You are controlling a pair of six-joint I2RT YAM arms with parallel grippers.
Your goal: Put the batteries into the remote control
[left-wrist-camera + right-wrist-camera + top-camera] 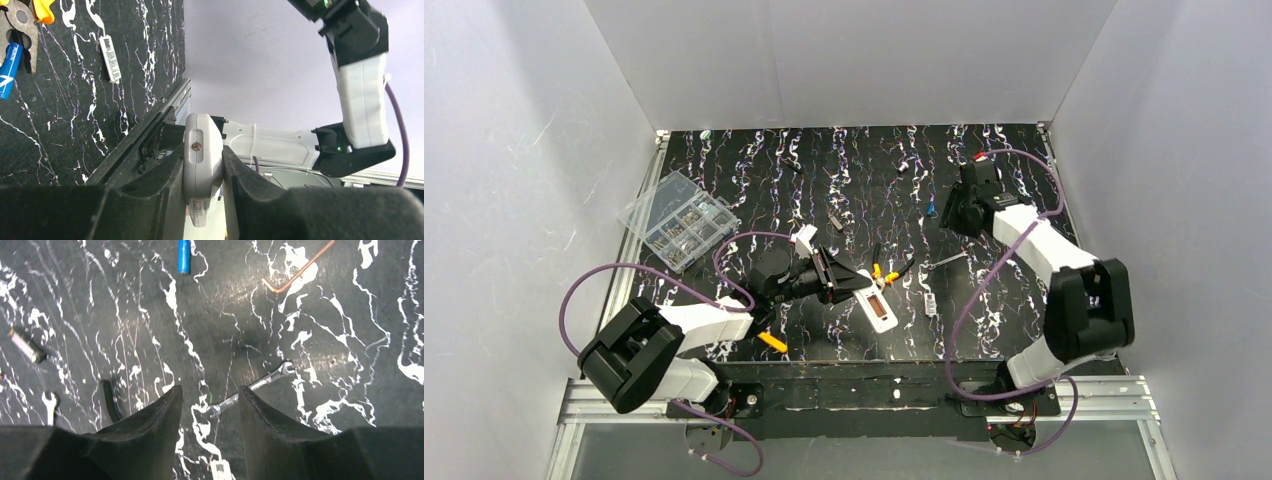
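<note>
Left gripper is clamped narrow on the white remote control, its screw side facing the wrist camera. Beyond lie pliers, a blue battery just beside their head and a barcode tag near. Right gripper is partly open and empty over a combination wrench. A second battery and an orange hex key lie farther out.

White remote control — back up, battery recess uncovered, one end clamped in the left claw. A blue battery lies flat on the desk — a second battery likewise.
</note>
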